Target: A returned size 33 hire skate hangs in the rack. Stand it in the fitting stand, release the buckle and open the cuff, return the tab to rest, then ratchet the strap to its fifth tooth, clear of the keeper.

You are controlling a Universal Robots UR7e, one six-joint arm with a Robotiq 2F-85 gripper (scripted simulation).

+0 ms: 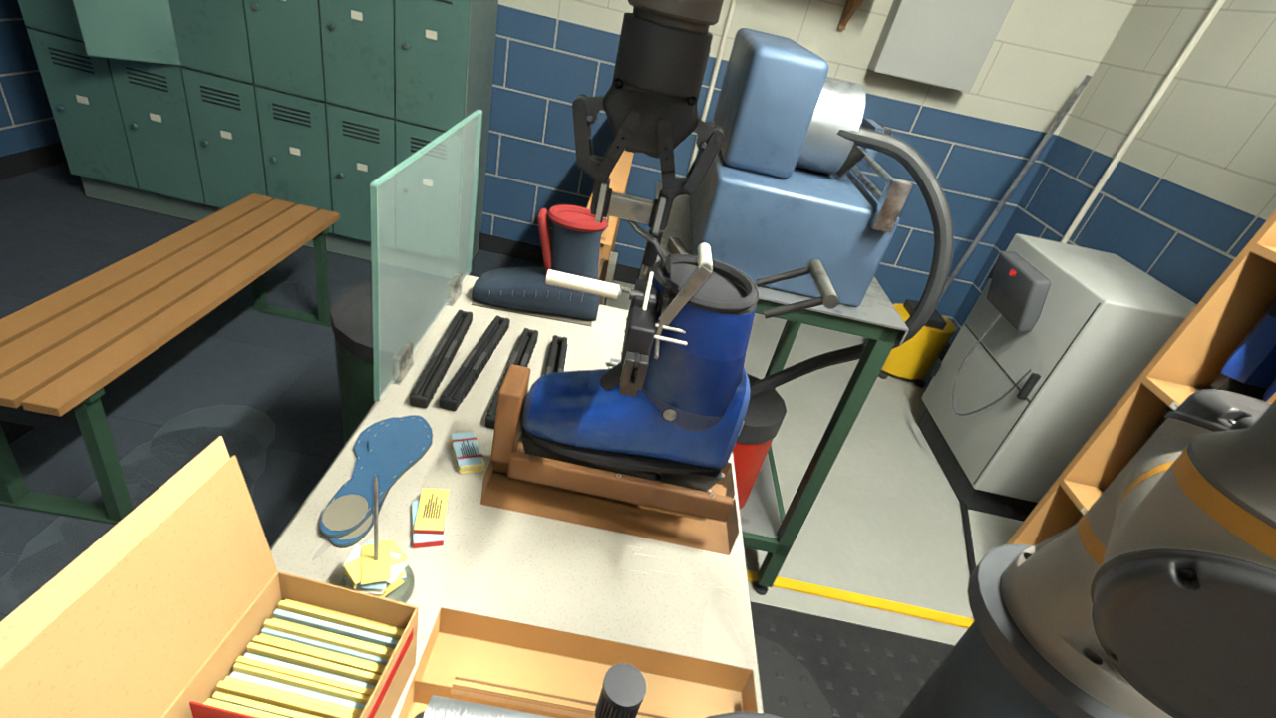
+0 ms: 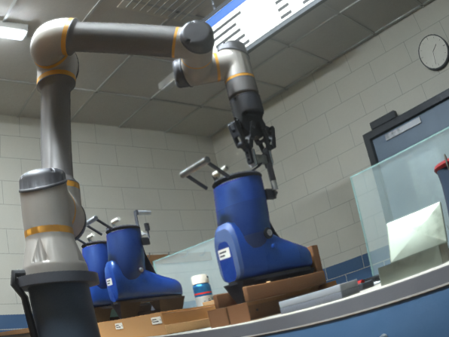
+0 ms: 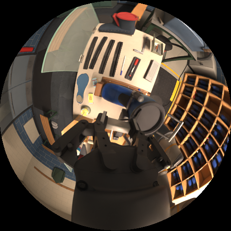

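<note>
The skate's sole is partly hidden inside the wooden fitting stand (image 1: 616,487), where the blue skate (image 1: 651,384) stands upright on the bench. A grey tab (image 1: 631,210) at the front of the cuff, above the buckle (image 1: 644,330), is held in my closed gripper (image 1: 629,212), which hangs just above the cuff rim (image 2: 241,176). The wrist camera shows the dark cuff opening (image 3: 148,116) right beside the fingers. A white-handled lever (image 1: 582,284) sticks out left from the buckle.
An open card box (image 1: 294,656) sits at the bench's near corner. A glass screen (image 1: 426,237), black blade guards (image 1: 473,357), a blue insole (image 1: 379,464) and a red-lidded pot (image 1: 571,239) lie left of the stand. A blue machine (image 1: 785,179) stands behind; two more skates (image 2: 128,264) stand apart.
</note>
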